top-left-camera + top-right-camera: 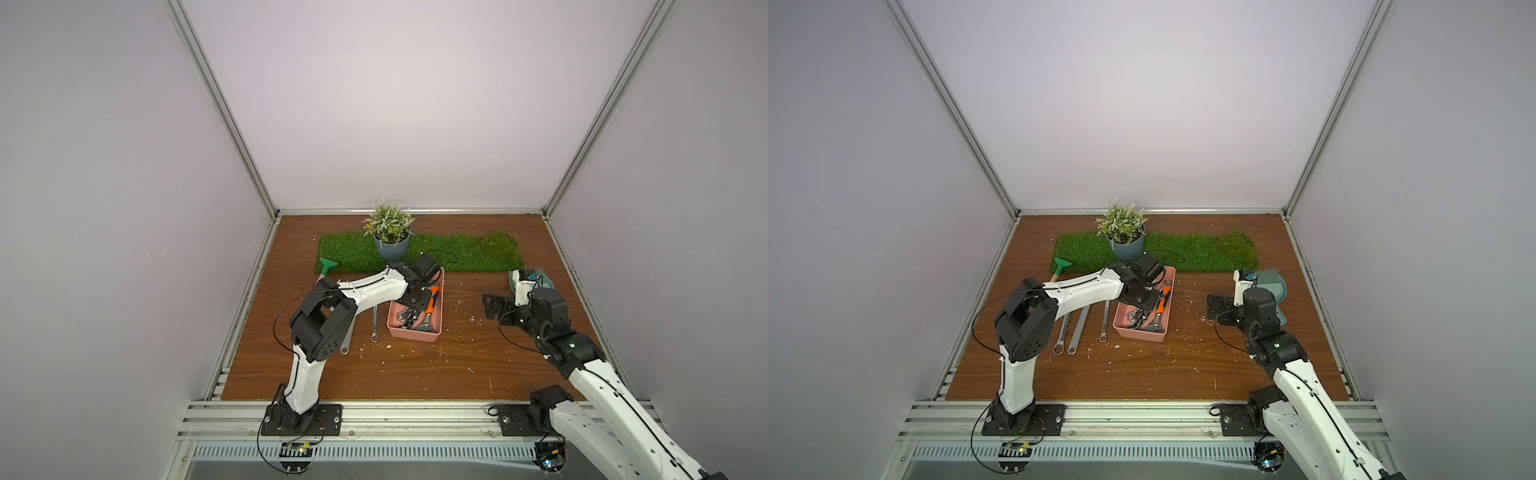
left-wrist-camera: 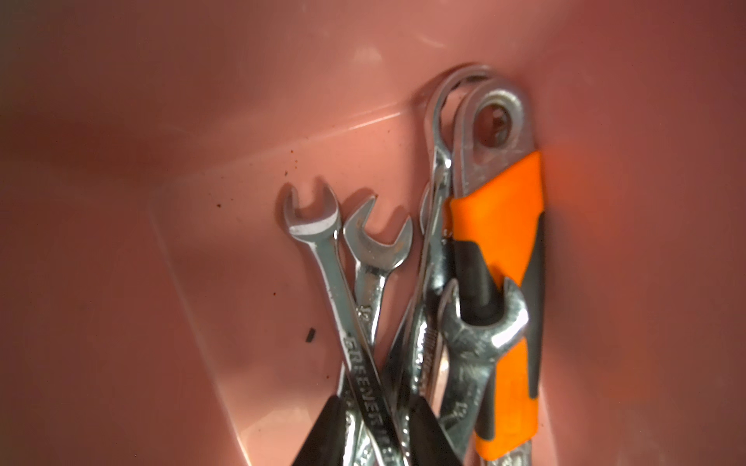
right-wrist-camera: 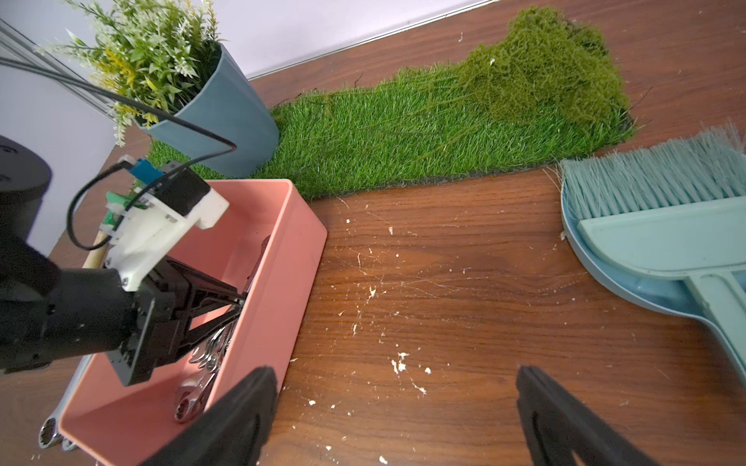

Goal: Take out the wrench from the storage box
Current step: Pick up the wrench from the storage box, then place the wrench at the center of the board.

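While the left pincer (image 2: 377,403) straddles the lettered wrench (image 2: 335,282), crossed with others at the near end of the storage box (image 1: 411,337), clamped or not we cannot tell, we should pinch that one shaft squarely; the right pincer (image 3: 393,379) gapes wide.

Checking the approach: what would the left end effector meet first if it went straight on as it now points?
The left end effector points into the storage box; the crossed wrenches between its fingers come first, though depth is unclear.
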### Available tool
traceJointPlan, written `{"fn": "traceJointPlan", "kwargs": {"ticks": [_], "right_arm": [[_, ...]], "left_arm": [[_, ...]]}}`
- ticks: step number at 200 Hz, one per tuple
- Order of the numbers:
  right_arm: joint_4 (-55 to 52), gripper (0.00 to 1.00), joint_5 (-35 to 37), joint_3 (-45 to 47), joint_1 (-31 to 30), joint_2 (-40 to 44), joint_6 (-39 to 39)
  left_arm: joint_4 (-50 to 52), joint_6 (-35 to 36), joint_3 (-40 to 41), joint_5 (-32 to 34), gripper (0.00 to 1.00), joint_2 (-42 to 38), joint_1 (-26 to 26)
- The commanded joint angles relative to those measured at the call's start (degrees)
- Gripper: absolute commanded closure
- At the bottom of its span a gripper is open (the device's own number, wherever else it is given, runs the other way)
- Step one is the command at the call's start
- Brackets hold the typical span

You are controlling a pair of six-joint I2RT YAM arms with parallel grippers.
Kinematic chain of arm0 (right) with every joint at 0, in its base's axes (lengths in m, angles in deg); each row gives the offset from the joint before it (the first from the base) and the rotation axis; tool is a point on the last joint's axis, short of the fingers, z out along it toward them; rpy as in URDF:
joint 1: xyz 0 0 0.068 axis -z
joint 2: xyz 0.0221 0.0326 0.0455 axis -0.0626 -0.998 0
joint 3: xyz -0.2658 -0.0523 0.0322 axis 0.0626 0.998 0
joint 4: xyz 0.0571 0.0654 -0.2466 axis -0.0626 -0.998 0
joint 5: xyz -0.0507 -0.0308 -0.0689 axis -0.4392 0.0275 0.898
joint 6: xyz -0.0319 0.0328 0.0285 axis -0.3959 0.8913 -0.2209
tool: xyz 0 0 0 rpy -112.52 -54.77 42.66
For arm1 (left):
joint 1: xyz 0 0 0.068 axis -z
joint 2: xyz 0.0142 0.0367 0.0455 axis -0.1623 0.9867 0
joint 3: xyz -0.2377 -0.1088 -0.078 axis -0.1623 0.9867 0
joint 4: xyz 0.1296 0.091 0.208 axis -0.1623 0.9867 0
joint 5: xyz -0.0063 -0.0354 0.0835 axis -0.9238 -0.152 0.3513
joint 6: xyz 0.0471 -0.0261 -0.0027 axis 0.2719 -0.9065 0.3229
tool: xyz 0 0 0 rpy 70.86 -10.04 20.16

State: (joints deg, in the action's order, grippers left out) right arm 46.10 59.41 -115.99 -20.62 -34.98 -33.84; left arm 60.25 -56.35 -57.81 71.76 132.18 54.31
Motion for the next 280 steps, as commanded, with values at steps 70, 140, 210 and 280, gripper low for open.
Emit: {"fn": "traceJointPlan", "kwargs": {"ticks": [70,140,210,280], "right_arm": [[0.8,0.01,-0.9,-0.2,0.8,1.1,-0.6],[1.0,0.01,-1.2,-0.6,0.9,0.9,-0.6],[1.0,0.01,-1.4,-0.9,1.0,0.6,-0.6],[1.6,0.01,-2.0,-1.1,1.0,0.1,-0.5]], "left_arm": [[1.3,-0.7,-0.3,0.3,0.92,-0.6,-0.5],[1.5,-0.9,-1.4,-0.2,1.00,-3.6,-0.5],[1.7,-0.9,-1.9,0.5,1.00,-7.1,-0.5],[3.0,-1.0,-1.9,0.1,1.00,-14.0,-1.1]]}}
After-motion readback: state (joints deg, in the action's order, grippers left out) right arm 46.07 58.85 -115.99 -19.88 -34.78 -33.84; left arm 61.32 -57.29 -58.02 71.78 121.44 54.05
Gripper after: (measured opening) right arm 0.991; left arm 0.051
